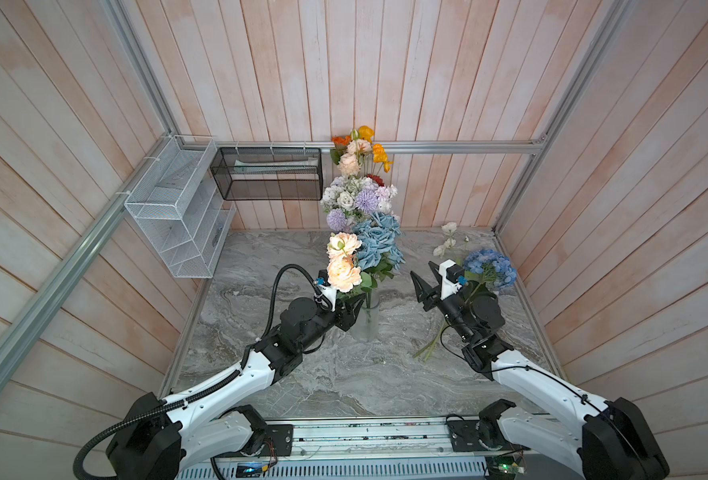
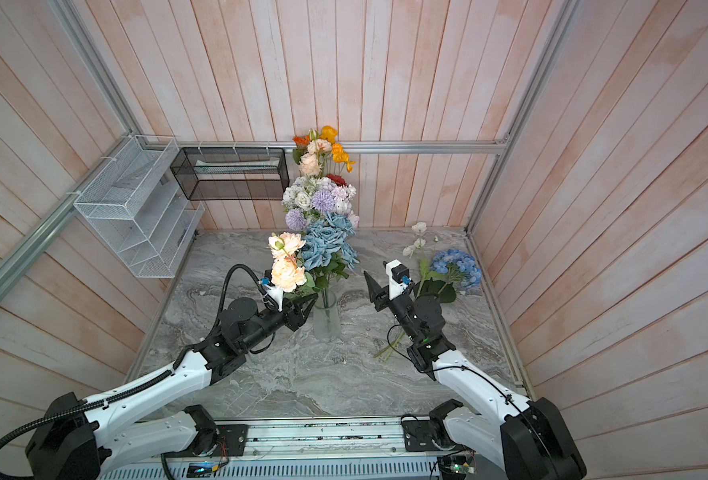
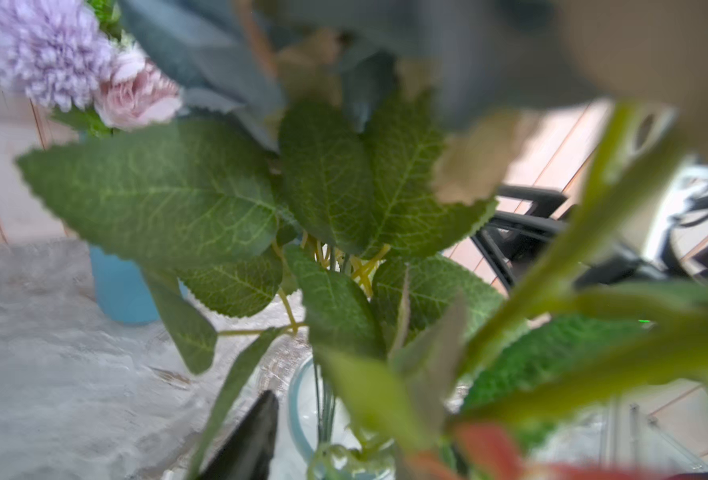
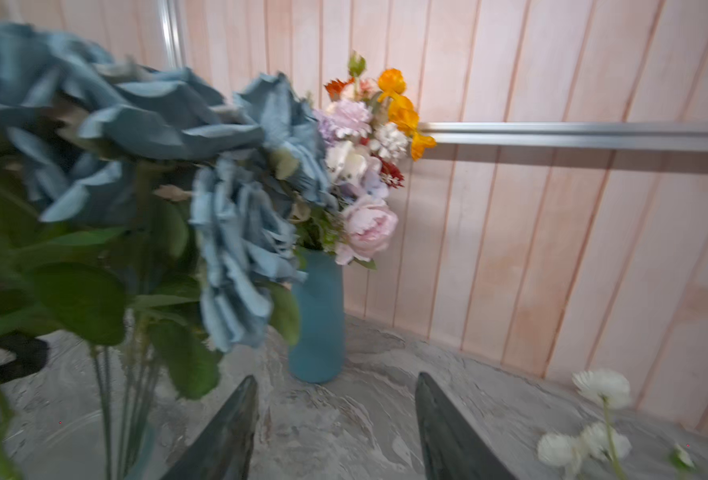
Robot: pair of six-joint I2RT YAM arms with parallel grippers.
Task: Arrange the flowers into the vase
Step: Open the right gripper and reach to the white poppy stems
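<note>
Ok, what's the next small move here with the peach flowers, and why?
Probably back the left gripper away from the clear vase. It's letting go of the peach flowers right at the vase rim, and the right gripper is open and empty beside it. Whether the stem end is already inside is hidden.

**Flowers split between vases and surface**

A clear glass vase [image 1: 368, 320] mid-surface holds dusty-blue blooms [image 1: 375, 245] upright, with peach blooms [image 1: 344, 270] close beside them. A blue hydrangea [image 1: 489, 266] and a white sprig [image 1: 447, 241] lie near the right edge. At the far edge, a blue vase [image 4: 319, 324] carries a mixed bouquet [image 1: 358, 183].
</note>
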